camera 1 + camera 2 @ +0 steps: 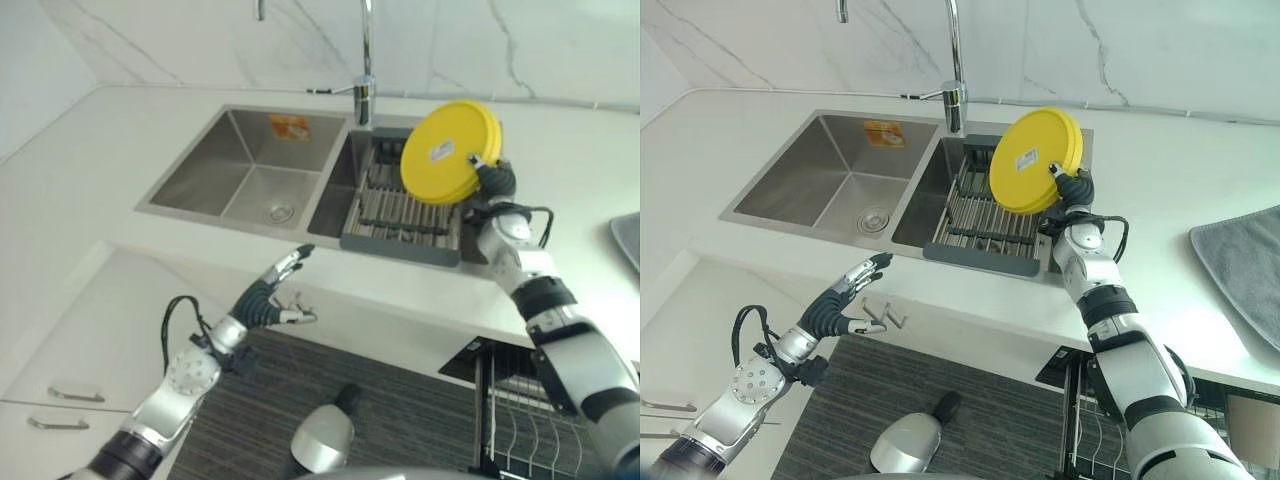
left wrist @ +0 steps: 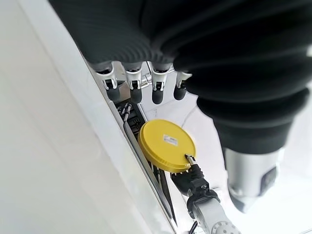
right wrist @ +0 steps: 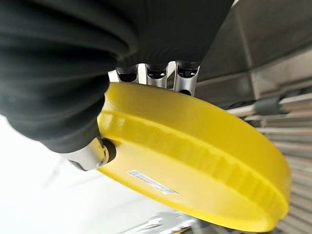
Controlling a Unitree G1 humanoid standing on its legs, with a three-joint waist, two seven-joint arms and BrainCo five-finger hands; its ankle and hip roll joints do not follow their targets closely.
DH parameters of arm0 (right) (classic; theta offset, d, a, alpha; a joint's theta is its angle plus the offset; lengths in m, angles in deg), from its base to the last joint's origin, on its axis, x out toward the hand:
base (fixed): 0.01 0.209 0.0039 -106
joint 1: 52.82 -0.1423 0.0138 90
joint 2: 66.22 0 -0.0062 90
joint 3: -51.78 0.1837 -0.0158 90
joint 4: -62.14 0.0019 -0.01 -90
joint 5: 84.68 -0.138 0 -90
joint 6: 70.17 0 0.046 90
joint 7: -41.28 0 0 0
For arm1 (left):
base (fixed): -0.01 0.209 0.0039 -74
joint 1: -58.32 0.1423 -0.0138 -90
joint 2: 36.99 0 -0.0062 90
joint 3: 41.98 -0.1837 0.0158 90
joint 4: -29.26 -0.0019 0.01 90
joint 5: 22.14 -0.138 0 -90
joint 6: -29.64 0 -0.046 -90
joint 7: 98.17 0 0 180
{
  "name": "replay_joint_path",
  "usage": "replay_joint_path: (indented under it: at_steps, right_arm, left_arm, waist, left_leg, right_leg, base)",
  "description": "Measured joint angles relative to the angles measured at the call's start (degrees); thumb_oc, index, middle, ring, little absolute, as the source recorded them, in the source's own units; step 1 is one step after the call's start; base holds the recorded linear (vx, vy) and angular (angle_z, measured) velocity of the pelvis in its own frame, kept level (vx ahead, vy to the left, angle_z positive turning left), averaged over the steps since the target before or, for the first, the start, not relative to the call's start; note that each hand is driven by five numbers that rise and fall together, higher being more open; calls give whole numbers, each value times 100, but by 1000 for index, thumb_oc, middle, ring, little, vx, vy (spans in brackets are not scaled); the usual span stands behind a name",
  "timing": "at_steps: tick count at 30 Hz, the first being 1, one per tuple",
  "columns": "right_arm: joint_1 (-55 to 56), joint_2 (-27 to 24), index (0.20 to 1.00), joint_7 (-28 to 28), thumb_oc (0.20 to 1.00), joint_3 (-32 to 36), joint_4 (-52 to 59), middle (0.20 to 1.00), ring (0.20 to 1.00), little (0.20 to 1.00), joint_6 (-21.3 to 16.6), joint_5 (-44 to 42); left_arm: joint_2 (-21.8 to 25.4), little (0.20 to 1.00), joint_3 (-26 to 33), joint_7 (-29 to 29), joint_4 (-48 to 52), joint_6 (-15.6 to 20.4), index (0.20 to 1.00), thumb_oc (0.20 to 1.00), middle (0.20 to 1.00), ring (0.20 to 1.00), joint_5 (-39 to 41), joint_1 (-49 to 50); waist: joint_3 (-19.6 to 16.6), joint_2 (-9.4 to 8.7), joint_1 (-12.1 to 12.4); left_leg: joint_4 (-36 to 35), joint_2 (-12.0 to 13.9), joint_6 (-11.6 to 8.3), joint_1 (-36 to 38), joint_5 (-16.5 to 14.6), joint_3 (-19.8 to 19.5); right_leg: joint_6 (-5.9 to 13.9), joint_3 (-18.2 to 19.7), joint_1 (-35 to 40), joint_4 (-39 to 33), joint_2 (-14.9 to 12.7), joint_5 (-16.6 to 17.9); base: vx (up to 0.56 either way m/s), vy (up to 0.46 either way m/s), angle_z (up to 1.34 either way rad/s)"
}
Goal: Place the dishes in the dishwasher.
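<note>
Yellow plate [image 1: 1034, 160]: round, flat-bottomed, a small white label on its underside, held tilted on edge above the dish rack [image 1: 985, 222] in the right basin of the sink, toward the counter's back edge. Right robot hand [image 1: 1072, 186]: closed on the plate's lower right rim, thumb on the underside and fingers [image 3: 156, 75] wrapped over the far face, as its wrist view shows. Dish rack: dark frame with metal bars, seated in the right basin. Sink [image 1: 250, 165]: stainless, two basins, the left one bare but for its drain and an orange sticker [image 1: 289, 126] on the back wall. Tap [image 1: 364, 60]: chrome, rising from the sink's back rim between the basins. Counter [image 1: 90, 160]: white, with a marble-patterned wall behind it. Grey mat [image 1: 1245, 265]: lying on the counter's right end. Left robot hand [image 1: 268, 298]: off the counter, in front of its front edge above the dark floor, fingers spread wide and relaxed, holding nothing. Wire basket rack [image 1: 530, 415]: below the counter at the right, by the right arm.
</note>
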Motion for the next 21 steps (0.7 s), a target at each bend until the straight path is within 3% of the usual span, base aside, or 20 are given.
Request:
replay_joint_path:
  at_steps: [5,13,18,21]
  right_arm:
    - [19,168,200,-449,200,52,576,200,200,200,-472,15]
    - [535,785,200,-1059,200,105,2001,200,200,200,-1276,-229]
    - [1071,981,200,-1375,200,99,2798,200,200,200,-1479,-201]
    - [1264,912,200,-1422,200,165,2965,200,200,200,-1479,-200]
  left_arm:
    - [-64,1000,-2,-92,3,-40,1000,1000,1000,1000,-10,-4]
    - [-235,1000,-3,-215,63,-54,1000,1000,1000,1000,-54,-16]
    - [-254,1000,-8,-327,114,-51,1000,1000,1000,1000,-731,-144]
    - [-242,1000,2,-380,163,-49,1000,1000,1000,1000,-708,-275]
  waist:
    - [0,0,-69]
    - [1,-17,-427]
    - [-7,-28,-850]
    - [-48,-27,-1151]
  left_leg:
    - [0,38,0,83,0,261]
    - [-11,212,29,369,-27,849]
    - [-15,365,35,527,-31,1296]
    - [-52,433,35,632,-30,1479]
  right_leg:
    - [47,127,3,0,-7,46]
    - [1,470,33,75,38,53]
    - [-41,878,-159,181,72,86]
    - [-60,1042,-194,179,101,124]
  base:
    - [-53,-90,-13]
    - [-67,-128,-21]
    - [-99,-147,-35]
    - [-129,-158,-32]
